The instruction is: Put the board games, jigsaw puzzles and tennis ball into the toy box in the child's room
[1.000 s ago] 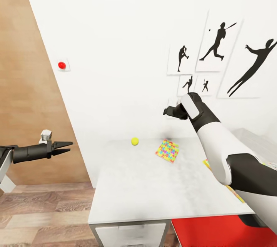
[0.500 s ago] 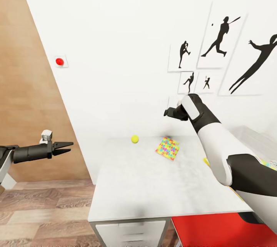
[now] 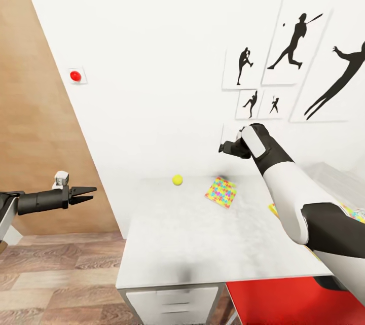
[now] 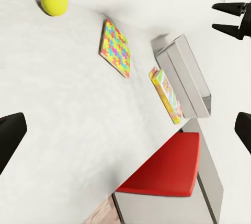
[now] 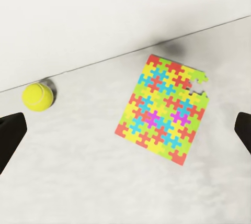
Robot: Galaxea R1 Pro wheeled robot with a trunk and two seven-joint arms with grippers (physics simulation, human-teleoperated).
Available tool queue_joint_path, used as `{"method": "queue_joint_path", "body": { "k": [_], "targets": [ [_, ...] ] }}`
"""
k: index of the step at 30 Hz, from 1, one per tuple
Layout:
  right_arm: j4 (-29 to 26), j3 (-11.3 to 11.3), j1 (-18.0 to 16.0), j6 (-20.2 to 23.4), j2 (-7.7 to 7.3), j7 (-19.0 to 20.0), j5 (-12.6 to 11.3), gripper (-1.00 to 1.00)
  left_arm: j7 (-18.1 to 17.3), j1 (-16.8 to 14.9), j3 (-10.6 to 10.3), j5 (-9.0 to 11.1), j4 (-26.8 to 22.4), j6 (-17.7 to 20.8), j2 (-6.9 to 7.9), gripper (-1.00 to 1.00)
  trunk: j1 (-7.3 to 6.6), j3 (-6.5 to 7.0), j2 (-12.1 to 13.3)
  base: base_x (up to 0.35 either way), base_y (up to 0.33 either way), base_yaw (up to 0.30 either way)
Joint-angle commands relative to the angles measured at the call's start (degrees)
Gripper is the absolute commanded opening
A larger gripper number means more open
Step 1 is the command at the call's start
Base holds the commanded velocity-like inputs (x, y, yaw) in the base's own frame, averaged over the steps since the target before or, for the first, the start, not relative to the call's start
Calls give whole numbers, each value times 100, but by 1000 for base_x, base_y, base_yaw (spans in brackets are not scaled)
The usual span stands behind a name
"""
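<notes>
Jigsaw puzzle (image 5: 164,108) flat on bench (image 3: 203,244), directly below right tool (image 3: 226,147), tennis ball (image 5: 37,96) to its left by wall. Right tool spread open, empty, nearer; left tool (image 3: 90,192) open, well apart off bench.

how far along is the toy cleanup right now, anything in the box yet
Nothing looks done yet. The tennis ball and one jigsaw puzzle lie loose on the table; a second flat colourful toy lies beside the toy box, whose inside I cannot see. In hand: nothing; the right gripper hangs open above the puzzle, the left gripper off the table's side. Every toy seen here is left.
</notes>
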Motion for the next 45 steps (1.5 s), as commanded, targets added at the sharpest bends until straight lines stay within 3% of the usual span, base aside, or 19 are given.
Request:
{"method": "queue_joint_path", "body": {
  "k": [1,28,35,45],
  "targets": [
    [-4,24,-6,8,-2,-56,-60,100,-10,-5,1,12,0,49,2,100,3,-22,-13,0,0,0],
    [-27,62,-6,-41,1,-52,-51,100,-10,-2,48,13,0,38,19,100,3,-279,-13,0,0,0],
    [-38,63,-6,-91,1,-53,-51,100,-17,-5,53,33,0,38,133,100,3,-346,-13,0,0,0],
    [-47,80,-6,-318,7,-51,-58,100,-18,-5,54,38,0,38,165,100,3,-441,-13,0,0,0]
  ]
}}
